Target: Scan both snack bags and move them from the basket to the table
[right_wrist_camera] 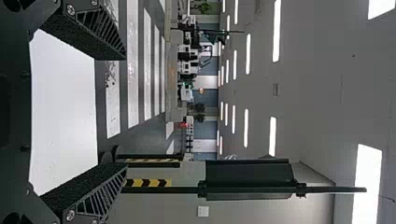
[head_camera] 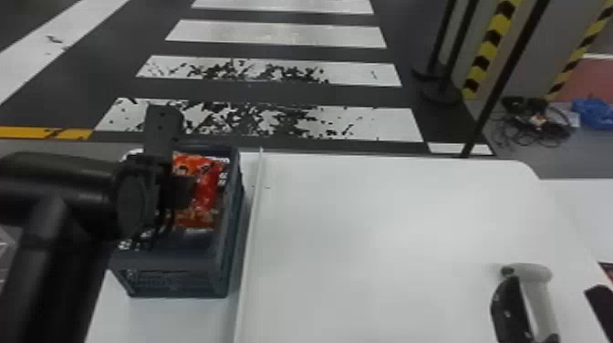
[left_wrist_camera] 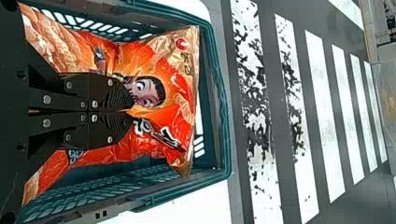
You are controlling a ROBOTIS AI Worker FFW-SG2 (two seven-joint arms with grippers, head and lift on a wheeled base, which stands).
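Your left gripper (left_wrist_camera: 132,112) has its fingers pressed together on the snack bag (left_wrist_camera: 175,100) inside the shopping basket (head_camera: 173,262) at left, likely for lifting; your right gripper (right_wrist_camera: 125,112) is spread and empty, presumably for the handheld scanner (head_camera: 539,296), near right.

Got the R gripper (right_wrist_camera: 123,111) spread wide, w/ white tabletop (right_wrist_camera: 63,116) btwn the fingers. Can see crosswalk stripes (right_wrist_camera: 133,70) on the floor past it, plus a blk panel (right_wrist_camera: 247,173) on a pole (right_wrist_camera: 336,189), yellow/blk striping (right_wrist_camera: 148,183) nearby, & rows of ceiling lights (right_wrist_camera: 246,128) in the bg.
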